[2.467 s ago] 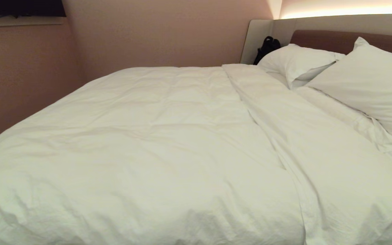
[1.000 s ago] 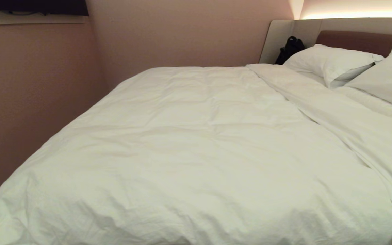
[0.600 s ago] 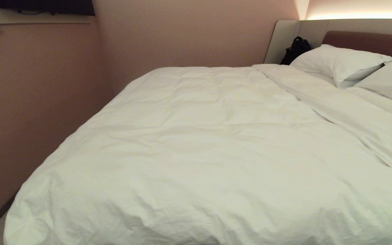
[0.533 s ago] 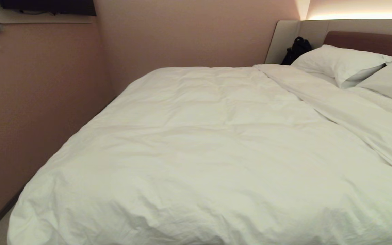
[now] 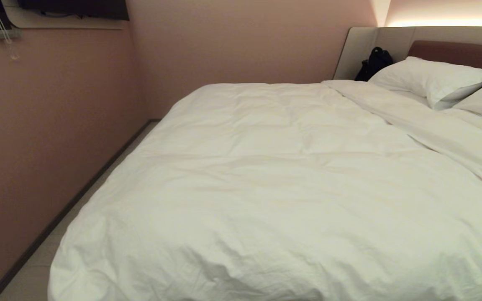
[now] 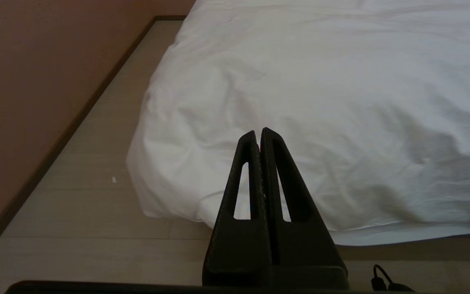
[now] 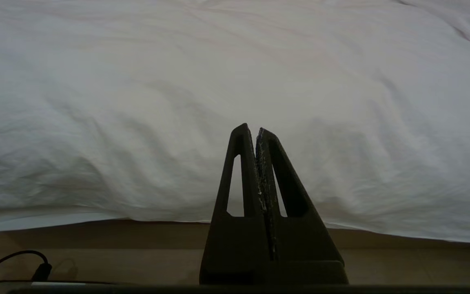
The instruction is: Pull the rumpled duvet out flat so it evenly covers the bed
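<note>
A puffy white duvet [image 5: 274, 184] lies spread over most of the bed, with soft creases and a folded band [image 5: 429, 129] running below the pillows. Its near corner [image 6: 165, 179] hangs down to the floor. The bed's brown and light-grey headboard [image 5: 454, 52] stands at the far right. My left gripper [image 6: 258, 132] is shut and empty, held low in front of that hanging corner, apart from it. My right gripper [image 7: 252, 130] is shut and empty too, low before the duvet's near edge [image 7: 145, 204]. Neither arm shows in the head view.
Two white pillows [image 5: 431, 77] lean at the headboard, with a black bag [image 5: 374, 63] beside them. A pink wall [image 5: 52, 125] runs along the bed's left side, leaving a narrow strip of pale floor [image 5: 36, 259]. A dark screen [image 5: 73, 8] hangs high on the wall.
The whole head view has shifted right: the camera has moved left along the bed. The floor strip and the duvet's near left corner have come into sight. The duvet itself lies unchanged.
</note>
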Motion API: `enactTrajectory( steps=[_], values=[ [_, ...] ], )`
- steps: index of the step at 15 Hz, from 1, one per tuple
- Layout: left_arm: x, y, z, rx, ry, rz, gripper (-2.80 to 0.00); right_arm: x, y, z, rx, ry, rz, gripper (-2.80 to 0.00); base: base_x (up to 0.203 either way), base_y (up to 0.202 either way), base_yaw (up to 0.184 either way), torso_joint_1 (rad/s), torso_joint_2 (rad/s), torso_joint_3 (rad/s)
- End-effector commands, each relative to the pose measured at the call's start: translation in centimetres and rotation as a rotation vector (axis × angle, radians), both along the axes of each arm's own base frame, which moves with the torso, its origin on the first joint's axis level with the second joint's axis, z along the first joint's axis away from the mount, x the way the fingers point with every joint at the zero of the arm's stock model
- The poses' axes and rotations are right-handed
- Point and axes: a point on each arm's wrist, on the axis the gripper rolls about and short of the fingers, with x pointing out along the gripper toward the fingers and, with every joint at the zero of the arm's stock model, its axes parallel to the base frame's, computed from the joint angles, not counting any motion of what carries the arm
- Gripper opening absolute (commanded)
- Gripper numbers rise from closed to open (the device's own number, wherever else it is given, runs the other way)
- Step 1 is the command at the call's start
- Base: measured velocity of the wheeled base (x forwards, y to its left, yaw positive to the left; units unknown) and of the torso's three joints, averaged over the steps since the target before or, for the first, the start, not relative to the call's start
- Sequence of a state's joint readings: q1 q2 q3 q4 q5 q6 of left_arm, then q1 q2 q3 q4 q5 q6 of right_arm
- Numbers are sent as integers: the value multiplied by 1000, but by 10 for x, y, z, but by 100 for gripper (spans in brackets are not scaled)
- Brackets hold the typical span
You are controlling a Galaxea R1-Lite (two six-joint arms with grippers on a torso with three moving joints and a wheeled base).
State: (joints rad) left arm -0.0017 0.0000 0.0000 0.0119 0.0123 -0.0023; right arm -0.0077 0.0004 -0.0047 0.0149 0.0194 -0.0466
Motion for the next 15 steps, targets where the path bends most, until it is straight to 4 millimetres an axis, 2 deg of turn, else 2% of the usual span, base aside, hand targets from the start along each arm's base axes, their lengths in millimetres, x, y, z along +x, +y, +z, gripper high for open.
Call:
enactTrajectory(
  steps=[1,15],
  values=[
    [0,0,0,2,0,0,-280,0,0,0,-1,0,1,-280,0,198,0,6,2,4],
    [0,0,0,30,2,-13,-280,0,0,0,-1,0,1,-280,0,196,-1,2,3,3]
  ],
)
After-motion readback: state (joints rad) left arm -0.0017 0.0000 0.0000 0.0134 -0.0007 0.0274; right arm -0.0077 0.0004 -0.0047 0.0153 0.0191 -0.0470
